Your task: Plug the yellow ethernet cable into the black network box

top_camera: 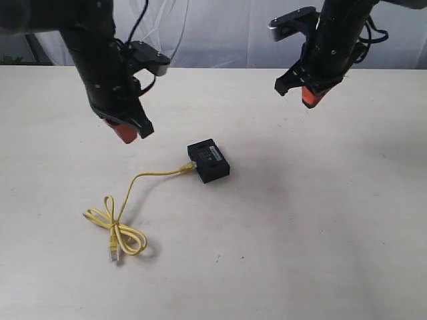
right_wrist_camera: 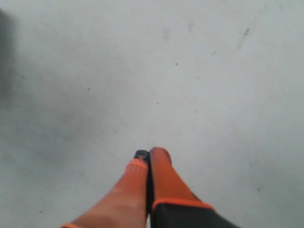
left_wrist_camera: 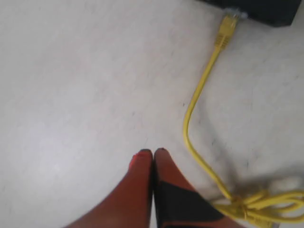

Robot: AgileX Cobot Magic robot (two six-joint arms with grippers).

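Looking across the pale desk (top_camera: pixel 320 233), both arms hang above it with nothing in them. Up and left of the black network box (top_camera: pixel 209 161) hovers the left pincer (top_camera: pixel 131 132), tips pressed together, empty. The right pincer (top_camera: pixel 308 99) is well off on the box's right side, closed too, gripping nothing.

The box lies flat, mid-desk. It is small, rigid plastic, light by the look of it, so I judge it skids if anything pushes at its port side without a brace on the opposite edge.

Now the yellow ethernet cable (top_camera: pixel 143 177): it runs off the box's left face, curves away and ends in a loose loop well clear of the box. Thin, soft, floppy stuff; pinch it mid-run and it probably just bends, no push gets through.

At the box end, the plug (left_wrist_camera: pixel 227 26) touches the box's side; seated or only resting there, I cannot tell. The stiffer yellow boot just behind that plug looks like the place to grip, gently, since the clear latch is likely brittle. Out at the loop lies the free plug (top_camera: pixel 113 252), far from the box.
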